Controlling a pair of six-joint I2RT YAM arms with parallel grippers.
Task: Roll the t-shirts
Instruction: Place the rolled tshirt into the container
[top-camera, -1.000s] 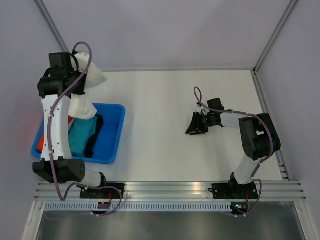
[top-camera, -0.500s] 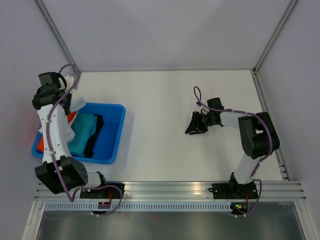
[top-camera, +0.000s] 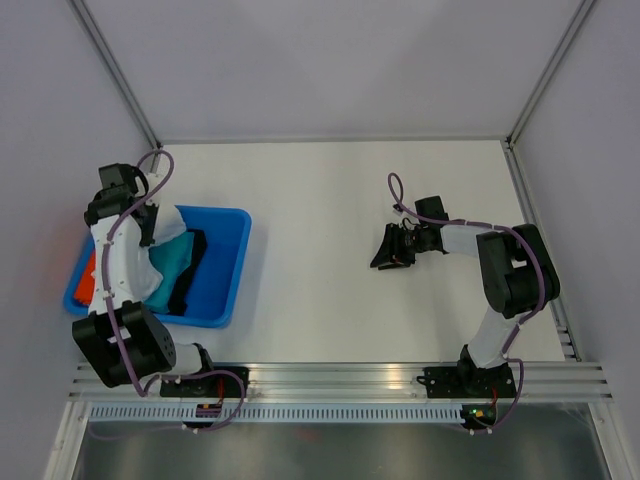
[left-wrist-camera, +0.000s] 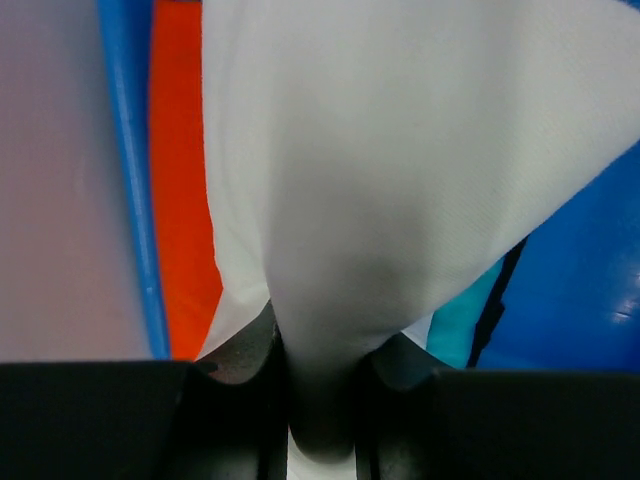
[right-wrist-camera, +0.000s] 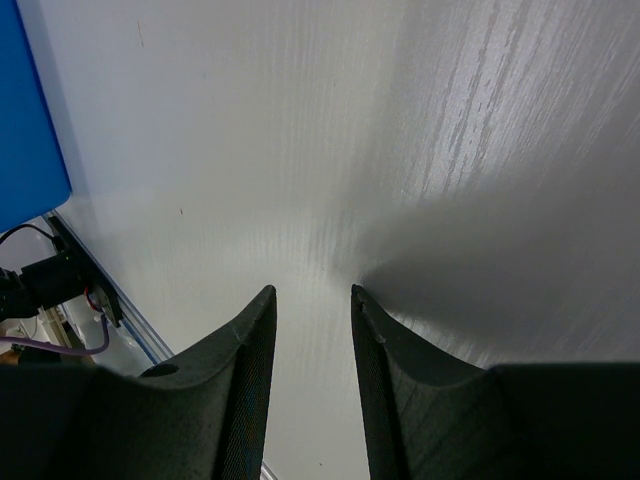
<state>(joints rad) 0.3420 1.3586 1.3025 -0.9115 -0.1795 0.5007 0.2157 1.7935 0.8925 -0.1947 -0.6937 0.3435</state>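
At the far left of the overhead view we see the blue tray (top-camera: 237, 262) on the white table (top-camera: 330, 190), near that table's left edge, and all the t-shirts but the white one lie inside it. The orange t-shirt (top-camera: 87, 282) is pressed against the tray's left wall, and the left wrist view shows it as a bright strip (left-wrist-camera: 180, 200) just inside the blue rim (left-wrist-camera: 127, 150). The left gripper (top-camera: 152, 228) reaches down toward the tray. In its own camera we see its jaws (left-wrist-camera: 320, 420) closed narrowly on a gathered fold of the white t-shirt (left-wrist-camera: 400, 150), which fans out from the pinch and fills most of that picture. From overhead the white t-shirt (top-camera: 168, 222) drapes over the other garments. To its right we find the teal t-shirt (top-camera: 176, 258), seen from the wrist as a sliver (left-wrist-camera: 462, 322) beneath the white cloth, and beside it a black garment (top-camera: 192, 272) that we cannot identify further. Well apart, toward the right of the table, the right gripper (top-camera: 381, 256) sits low over the bare surface. In its wrist view the jaws (right-wrist-camera: 312, 296) stand partly parted, with only tabletop between them and a corner of the tray (right-wrist-camera: 25, 120) at the left edge.
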